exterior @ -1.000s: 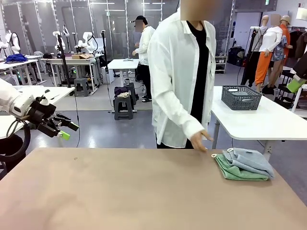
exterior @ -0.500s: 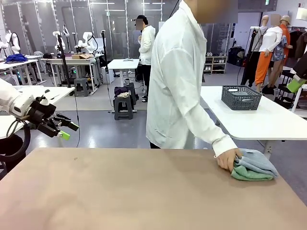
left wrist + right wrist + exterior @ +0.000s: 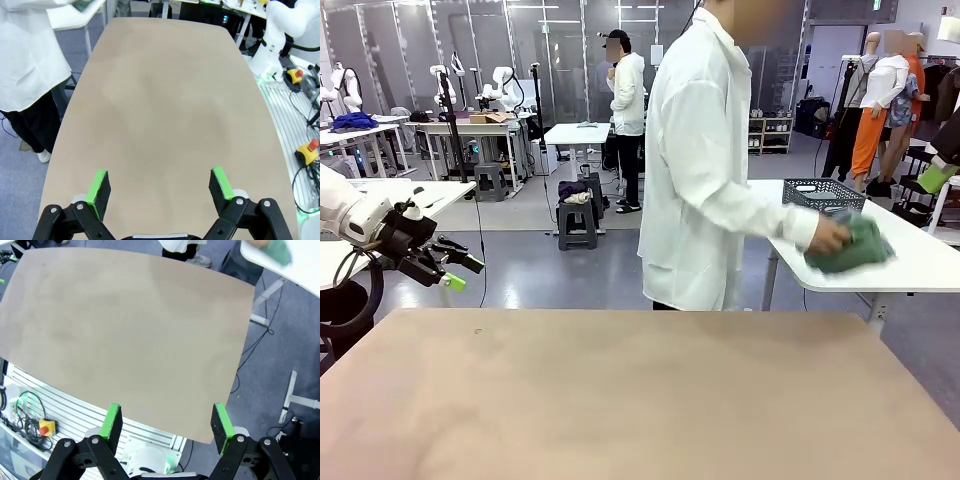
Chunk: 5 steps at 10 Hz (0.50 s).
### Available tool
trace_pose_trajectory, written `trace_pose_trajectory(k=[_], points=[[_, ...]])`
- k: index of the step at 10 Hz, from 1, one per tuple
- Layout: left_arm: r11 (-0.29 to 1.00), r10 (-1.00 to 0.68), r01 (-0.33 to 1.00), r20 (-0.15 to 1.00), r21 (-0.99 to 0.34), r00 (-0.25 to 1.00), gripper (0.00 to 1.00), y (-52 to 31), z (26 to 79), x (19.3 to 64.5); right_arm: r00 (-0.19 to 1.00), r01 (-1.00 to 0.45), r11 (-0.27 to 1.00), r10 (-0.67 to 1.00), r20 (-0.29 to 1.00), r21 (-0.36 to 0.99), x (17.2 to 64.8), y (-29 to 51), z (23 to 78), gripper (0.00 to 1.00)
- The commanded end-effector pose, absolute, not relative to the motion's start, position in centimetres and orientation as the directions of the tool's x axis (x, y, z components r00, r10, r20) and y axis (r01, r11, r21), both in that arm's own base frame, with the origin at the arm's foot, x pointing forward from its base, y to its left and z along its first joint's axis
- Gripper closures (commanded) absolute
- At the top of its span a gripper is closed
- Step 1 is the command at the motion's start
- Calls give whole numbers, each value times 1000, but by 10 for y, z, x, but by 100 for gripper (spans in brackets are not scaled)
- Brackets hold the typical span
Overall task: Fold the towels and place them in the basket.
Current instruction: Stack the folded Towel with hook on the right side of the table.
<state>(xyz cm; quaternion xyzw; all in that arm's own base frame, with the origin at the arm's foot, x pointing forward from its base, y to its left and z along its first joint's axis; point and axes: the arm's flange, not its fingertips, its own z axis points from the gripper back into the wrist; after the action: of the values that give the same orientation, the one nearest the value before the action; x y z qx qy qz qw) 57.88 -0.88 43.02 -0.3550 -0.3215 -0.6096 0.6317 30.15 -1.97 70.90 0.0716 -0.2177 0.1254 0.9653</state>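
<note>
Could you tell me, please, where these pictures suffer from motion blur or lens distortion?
Front view: the person's hand and the towels it carries are smeared by motion, while the basket behind stays crisp. Right wrist view: the towels are a soft green blur at the top edge. Left wrist view: the wide lens bows the edges of the table, and the open left gripper is sharp.

You see the tan counter in front of the robot, its matte top bare from edge to edge. Behind it, at your right, a white counter carries the dark grey wire-mesh basket, which stands directly on its top near the far side.
</note>
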Motion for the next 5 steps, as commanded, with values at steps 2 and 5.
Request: trace_pose_trajectory(k=[2,5], points=[[4,-541,998,840,-57,50,0,-10,431,576,883,-259,962,201,424,84,301,-20,712,11],[4,-541,998,840,-57,50,0,-10,431,576,883,-259,962,201,424,84,301,-20,712,11]])
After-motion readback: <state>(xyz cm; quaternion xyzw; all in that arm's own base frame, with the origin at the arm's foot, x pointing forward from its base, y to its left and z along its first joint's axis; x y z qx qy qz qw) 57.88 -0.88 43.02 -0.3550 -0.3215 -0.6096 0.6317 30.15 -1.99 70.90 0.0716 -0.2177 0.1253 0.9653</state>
